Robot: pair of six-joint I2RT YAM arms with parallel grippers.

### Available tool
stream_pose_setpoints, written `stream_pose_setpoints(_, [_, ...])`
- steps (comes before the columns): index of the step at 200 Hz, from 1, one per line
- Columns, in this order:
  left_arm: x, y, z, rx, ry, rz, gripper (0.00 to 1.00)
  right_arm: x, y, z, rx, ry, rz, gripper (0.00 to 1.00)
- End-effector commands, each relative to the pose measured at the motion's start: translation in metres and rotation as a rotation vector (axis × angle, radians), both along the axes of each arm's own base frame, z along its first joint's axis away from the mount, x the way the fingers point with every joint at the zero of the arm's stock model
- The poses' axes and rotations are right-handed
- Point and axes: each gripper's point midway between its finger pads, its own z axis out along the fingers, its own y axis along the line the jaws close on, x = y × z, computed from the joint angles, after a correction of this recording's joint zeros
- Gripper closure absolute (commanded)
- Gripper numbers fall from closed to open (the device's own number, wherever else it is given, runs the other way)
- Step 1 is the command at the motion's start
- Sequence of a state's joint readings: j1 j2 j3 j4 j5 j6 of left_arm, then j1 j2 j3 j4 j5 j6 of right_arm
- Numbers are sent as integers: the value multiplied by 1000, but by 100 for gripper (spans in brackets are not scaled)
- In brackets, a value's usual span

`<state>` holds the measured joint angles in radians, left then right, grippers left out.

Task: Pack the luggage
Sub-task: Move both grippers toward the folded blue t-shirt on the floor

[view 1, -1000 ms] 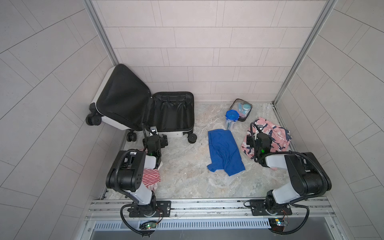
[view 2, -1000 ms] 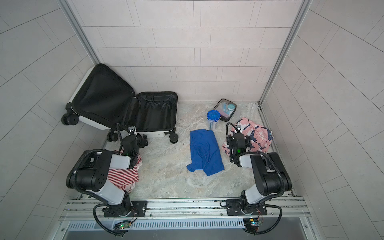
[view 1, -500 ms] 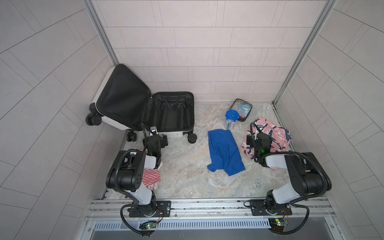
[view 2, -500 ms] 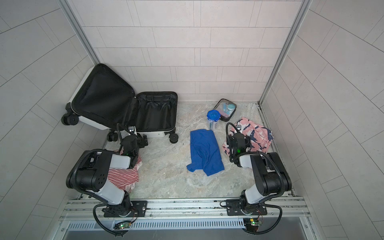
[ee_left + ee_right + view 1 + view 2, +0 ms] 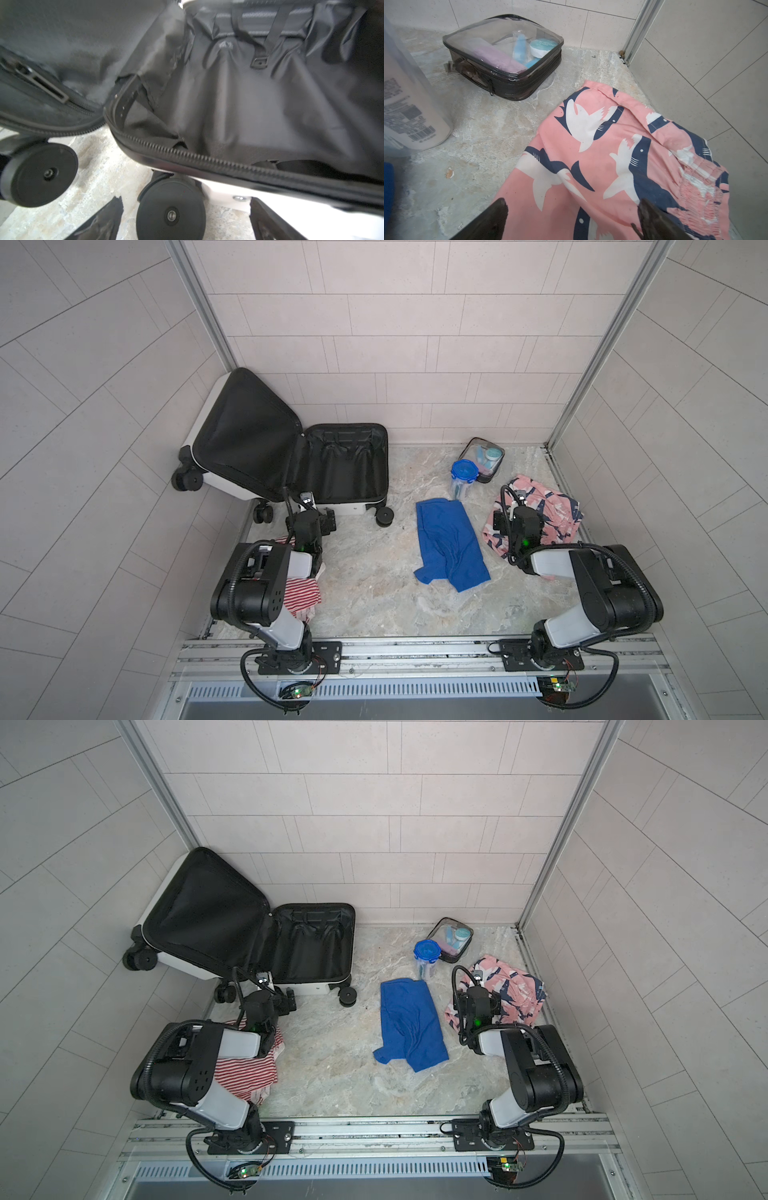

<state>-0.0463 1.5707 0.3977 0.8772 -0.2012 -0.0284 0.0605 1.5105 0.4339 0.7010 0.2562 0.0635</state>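
I am looking down on a marble-patterned desk [image 5: 374, 605] walled in by pale tiles. The luggage [image 5: 345, 468] sits at the rear left. It lies open, its base flat on the desk and its lid tilted up against the left wall. Both halves show only black lining and loose straps. A small mark on the lining [image 5: 225, 44] is too blurred for me to read.

My left end effector [image 5: 186, 200] is released and holds nothing. Its fingers are spread wide just in front of a black wheel [image 5: 172, 214] at the luggage's near edge. A red and white striped cloth [image 5: 249, 1073] lies under that arm.

My right end effector [image 5: 573, 201] is also released and empty, its fingers spread above pink shorts [image 5: 612, 145] printed with navy and white sharks. I cannot tell whether it touches them.

A crumpled blue shirt [image 5: 449, 543] lies mid-desk, between the two arms. Behind it stands a clear tub [image 5: 463, 472] with a blue lid. The tub holds a pale bottle [image 5: 409, 116] with a barcode and small print I cannot read. Just behind the tub is a clear pouch [image 5: 504, 54] with black trim, holding a pink roll, a blue tube and a white jar. The lettering on the jar's lid is illegible.
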Motion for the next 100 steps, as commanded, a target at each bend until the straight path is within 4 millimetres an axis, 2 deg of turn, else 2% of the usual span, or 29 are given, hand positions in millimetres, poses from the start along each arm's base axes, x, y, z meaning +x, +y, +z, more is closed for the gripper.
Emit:
stream_pose_setpoints(1, [-1,-1,25,3,-46,-7,0,-4,-6,23,1,-38,-46,0])
stream_pose_setpoints(43, [-8,-5,55,8,-47,-10,0,-9,-7,53,9,-48,-55,0])
stream_pose_setpoints(74, [-16,-6,96,-64,-112,15,0,-17,-5,87,94,-113,-68,1])
stream_pose_setpoints(100, [-27,-3,129,-188,-113,83,0,-31,-2,115,180,-148,-80,1])
